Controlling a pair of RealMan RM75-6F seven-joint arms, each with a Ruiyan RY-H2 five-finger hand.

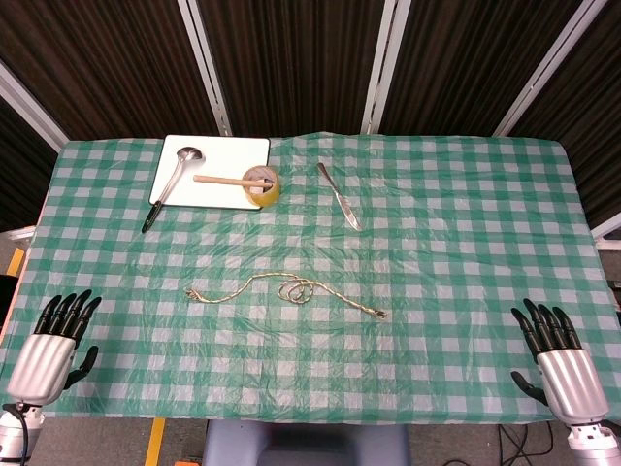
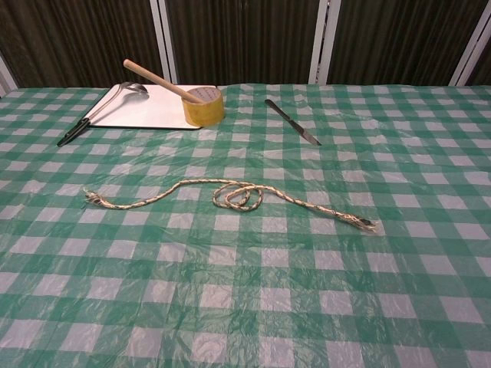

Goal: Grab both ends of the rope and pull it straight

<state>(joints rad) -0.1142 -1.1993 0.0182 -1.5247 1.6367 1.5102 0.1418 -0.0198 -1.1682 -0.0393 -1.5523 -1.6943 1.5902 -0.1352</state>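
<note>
We see both hands only in the head view; the chest view leaves them out entirely. The left hand (image 1: 53,345) sits at the lower left of the frame and the right hand (image 1: 561,354) at the lower right, each cut off at the wrist by the bottom edge. Their dark fingers (image 1: 70,309) are straight, slightly apart and released, holding nothing.

The rope (image 1: 291,288) lies in the middle of the frame on the desk (image 1: 456,252), well apart from both hands. It is thin, twisted, tan cord with frayed ends, wavy along its length and curled into a small loop near its middle. Whether that loop is knotted we cannot tell.

The desk wears a green-and-white checked cloth, glossy and wrinkled. In the upper left lies a flat white board (image 1: 218,167). A metal ladle (image 1: 172,183) with a dark handle rests across its left edge, and a roll of yellowish tape (image 1: 261,184) sits at its right corner with a wooden stick (image 1: 218,179) propped in it. A slim metal knife (image 1: 340,196) lies just right of the tape.
</note>
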